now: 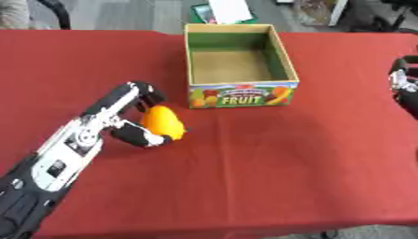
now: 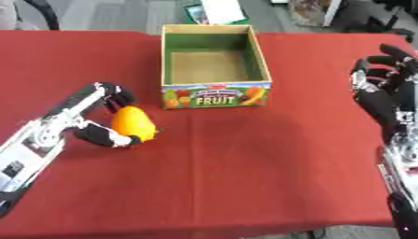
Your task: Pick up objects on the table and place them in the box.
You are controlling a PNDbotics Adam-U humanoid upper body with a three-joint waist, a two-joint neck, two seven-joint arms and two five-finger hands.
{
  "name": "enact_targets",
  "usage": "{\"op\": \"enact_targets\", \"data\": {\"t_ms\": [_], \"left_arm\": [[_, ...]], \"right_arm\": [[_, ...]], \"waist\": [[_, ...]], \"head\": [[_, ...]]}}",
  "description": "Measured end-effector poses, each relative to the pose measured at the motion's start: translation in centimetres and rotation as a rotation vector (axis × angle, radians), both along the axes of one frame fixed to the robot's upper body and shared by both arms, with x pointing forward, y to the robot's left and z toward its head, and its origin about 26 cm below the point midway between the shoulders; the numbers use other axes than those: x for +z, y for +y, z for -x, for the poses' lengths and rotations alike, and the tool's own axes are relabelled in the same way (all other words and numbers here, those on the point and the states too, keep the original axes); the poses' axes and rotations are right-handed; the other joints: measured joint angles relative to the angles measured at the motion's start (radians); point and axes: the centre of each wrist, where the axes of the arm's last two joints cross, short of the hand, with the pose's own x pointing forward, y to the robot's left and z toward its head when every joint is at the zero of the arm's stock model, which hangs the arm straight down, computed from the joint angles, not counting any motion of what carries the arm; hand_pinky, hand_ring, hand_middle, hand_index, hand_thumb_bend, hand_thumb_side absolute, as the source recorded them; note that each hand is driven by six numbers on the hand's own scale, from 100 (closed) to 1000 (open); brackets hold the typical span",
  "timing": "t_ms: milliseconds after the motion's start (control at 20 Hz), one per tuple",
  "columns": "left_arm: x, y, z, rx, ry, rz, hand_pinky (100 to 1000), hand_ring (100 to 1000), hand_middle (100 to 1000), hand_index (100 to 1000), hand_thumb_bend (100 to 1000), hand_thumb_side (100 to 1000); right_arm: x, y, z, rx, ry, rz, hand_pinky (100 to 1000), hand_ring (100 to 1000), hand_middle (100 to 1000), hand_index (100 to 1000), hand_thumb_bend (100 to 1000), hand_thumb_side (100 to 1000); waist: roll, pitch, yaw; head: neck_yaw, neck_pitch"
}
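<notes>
The fruit (image 1: pixel 161 121), an orange-yellow, mango-like oval with a smooth, slightly glossy skin, is judged to be a light, rigid toy piece, probably slippery on its rounded flanks and unlikely to be damaged by handling. A hold across its broad middle, with fingers on one side and thumb opposite, is judged the most secure; its tapered ends would be apt to slip. It is found on the red table (image 1: pixel 269 168), in front of and to the left of the box (image 1: pixel 239 95), near that box's front left corner. The left hand (image 1: pixel 135 116) is curled round it, fingers on its far side and thumb on its near side. The box is open-topped, marked FRUIT, and nothing is seen inside. The right hand (image 2: pixel 384 93) is held well right of the box, fingers spread, holding nothing.
</notes>
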Motion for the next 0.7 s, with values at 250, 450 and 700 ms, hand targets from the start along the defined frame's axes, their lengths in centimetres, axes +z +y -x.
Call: {"op": "enact_targets", "data": {"t_ms": [250,450,700], "left_arm": [[-0.58,0.28,-0.18,0.026,-0.002,-0.061,557,569,524,628,543,100],[-1.01,0.73,-0.45,0.079,-0.014,-0.074,452,437,370,465,450,100],[-0.46,0.77,-0.45,0.122,-0.069,-0.040,414,357,269,368,458,100]], "right_arm": [[0.00,0.00,0.00,0.000,0.000,0.000,631,619,639,809,181,115],[0.00,0.00,0.00,0.001,0.002,0.001,631,619,639,809,182,115],[0.00,0.00,0.00,0.001,0.002,0.001,631,618,639,809,183,114]], "waist": [[-0.001,-0.002,0.000],[-0.002,-0.002,0.002],[-0.003,-0.003,0.002]], "head": [[0.000,0.000],[0.000,0.000],[-0.001,0.000]]}}
